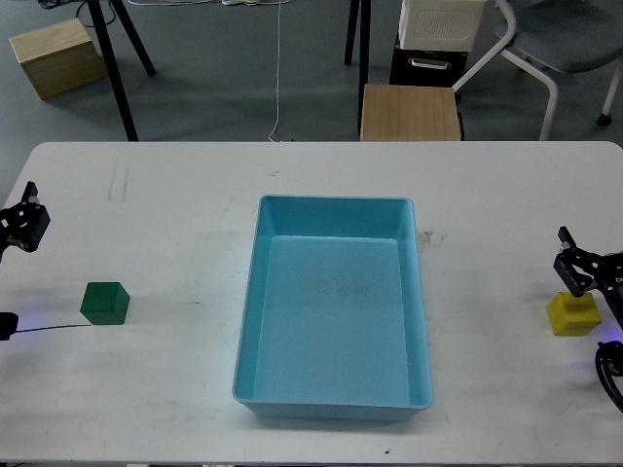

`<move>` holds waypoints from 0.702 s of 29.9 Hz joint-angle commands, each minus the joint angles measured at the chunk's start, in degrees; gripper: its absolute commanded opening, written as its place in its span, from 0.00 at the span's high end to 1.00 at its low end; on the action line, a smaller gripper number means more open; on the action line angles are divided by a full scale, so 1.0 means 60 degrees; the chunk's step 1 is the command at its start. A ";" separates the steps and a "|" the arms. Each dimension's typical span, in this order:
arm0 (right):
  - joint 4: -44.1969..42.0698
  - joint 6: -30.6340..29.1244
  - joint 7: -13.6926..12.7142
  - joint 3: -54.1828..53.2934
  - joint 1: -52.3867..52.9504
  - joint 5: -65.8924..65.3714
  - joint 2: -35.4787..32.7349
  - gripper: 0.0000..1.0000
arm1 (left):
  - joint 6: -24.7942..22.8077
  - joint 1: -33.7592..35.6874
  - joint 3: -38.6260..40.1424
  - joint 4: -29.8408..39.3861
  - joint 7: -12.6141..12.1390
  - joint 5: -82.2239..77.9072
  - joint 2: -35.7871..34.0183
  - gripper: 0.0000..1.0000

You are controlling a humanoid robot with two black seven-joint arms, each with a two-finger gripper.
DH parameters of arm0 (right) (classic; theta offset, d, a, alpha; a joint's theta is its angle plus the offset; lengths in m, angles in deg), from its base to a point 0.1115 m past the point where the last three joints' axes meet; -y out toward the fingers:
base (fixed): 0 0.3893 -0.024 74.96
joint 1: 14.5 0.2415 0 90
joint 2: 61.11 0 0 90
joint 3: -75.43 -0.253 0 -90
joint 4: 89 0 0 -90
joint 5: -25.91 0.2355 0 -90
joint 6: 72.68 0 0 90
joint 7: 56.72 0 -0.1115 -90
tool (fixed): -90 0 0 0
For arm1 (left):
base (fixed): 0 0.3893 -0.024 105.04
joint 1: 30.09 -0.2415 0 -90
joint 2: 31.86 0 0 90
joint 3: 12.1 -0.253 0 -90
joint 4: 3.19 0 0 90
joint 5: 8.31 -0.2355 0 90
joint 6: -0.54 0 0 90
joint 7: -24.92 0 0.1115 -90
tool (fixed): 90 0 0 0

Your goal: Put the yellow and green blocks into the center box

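Although both arms reach into the head view, only their tips show: the left gripper [21, 226] is cut off at the left edge of the frame and the right gripper [574, 263] at the right edge, and each is so small and dark that I cannot tell whether its fingers are spread or closed. Neither one visibly holds anything.

The large rectangular light-blue plastic tray [419, 321] sits at the middle of the white table [175, 204], its long axis running from near to far and its sloped walls flaring outward toward the rim. Its near wall is seen only as a thin strip below the rim.

The small dark green cube [105, 303] rests on the table well to the left of the tray, nearer than the left gripper and apart from it. One flat face points toward the near edge, turned slightly. A thin dark cable [54, 328] runs from the frame's left edge up to the cube's base.

The small bright yellow cube [572, 314] stands on the table well to the right of the tray. The right gripper's dark tip overlaps its far top edge, hiding part of it; whether they touch cannot be made out.

Beyond the table's far edge, a tan wooden box [411, 113] stands on the grey floor, and another [56, 56] lies far left.
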 commanded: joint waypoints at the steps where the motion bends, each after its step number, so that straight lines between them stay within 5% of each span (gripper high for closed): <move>1: -0.0001 0.0001 0.0000 -0.0007 0.0011 0.0001 -0.0004 0.00 | -0.0029 0.0000 0.0022 0.0000 0.0023 -0.0001 -0.0015 0.00; 21: 0.0146 0.0001 -0.0015 -0.0007 -0.0018 0.0001 -0.0077 0.00 | -0.0184 0.0000 0.0125 0.0000 0.0008 0.0072 -0.0059 0.00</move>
